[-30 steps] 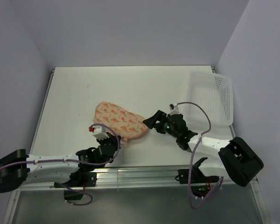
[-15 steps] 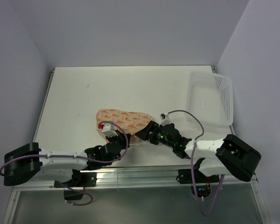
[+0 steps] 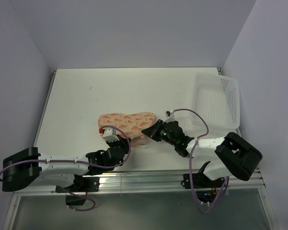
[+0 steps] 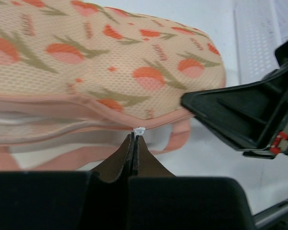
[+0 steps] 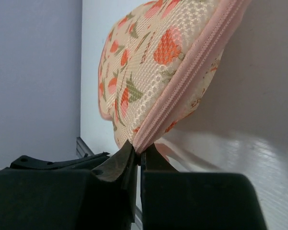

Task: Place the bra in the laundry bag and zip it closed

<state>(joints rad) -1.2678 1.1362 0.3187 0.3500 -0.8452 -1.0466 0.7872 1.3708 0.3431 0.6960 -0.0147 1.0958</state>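
The laundry bag (image 3: 126, 122), peach with an orange pattern, lies near the table's front middle. My left gripper (image 3: 126, 142) is at its near edge. In the left wrist view the left gripper (image 4: 134, 134) is shut on the small white zipper pull (image 4: 139, 129). Left of the pull, whitish lining (image 4: 33, 128) shows between the pink trims. My right gripper (image 3: 145, 130) is at the bag's right end. In the right wrist view the right gripper (image 5: 139, 154) is shut on the pink zipper trim (image 5: 182, 88). The bra is hidden.
A white perforated basket (image 3: 217, 99) stands at the back right, close behind the right arm. The two grippers sit close together at the bag, with the right one's black finger (image 4: 230, 108) just right of the left gripper's tips.
My right gripper moved left to the bag and shut on its trim. The left arm shifted right, still shut, and the bag turned to lie flatter and wider.
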